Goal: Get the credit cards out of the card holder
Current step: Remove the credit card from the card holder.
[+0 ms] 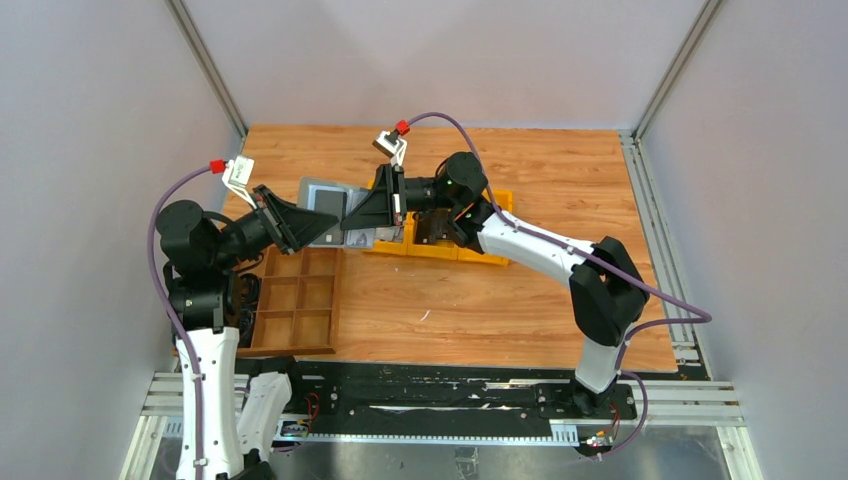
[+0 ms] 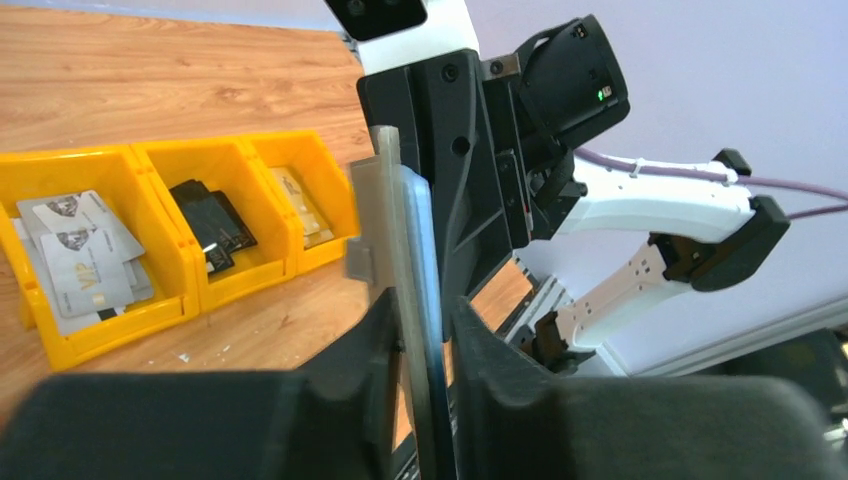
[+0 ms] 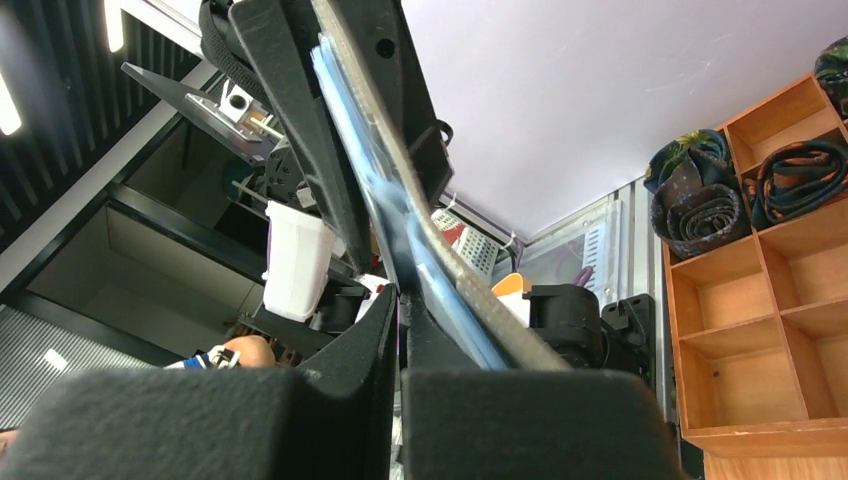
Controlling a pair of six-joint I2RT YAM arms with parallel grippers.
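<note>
A row of three yellow plastic bins [image 2: 170, 255] sits mid-counter, towards the far edge. One bin holds light grey credit cards marked VIP [image 2: 85, 265], the middle one flat black items [image 2: 212, 225], the third a tan credit card [image 2: 300, 205]. The brown wooden compartment tray [image 1: 337, 300] lies at the near-left corner, with dark rolled items [image 3: 690, 200] in some compartments. The flat grey-blue soft card holder [image 1: 312, 190] hangs above the counter's far-left part, seen edge-on from both wrists. The right gripper pinches it between its fingers; the left gripper's fingers are slightly open around it.
</note>
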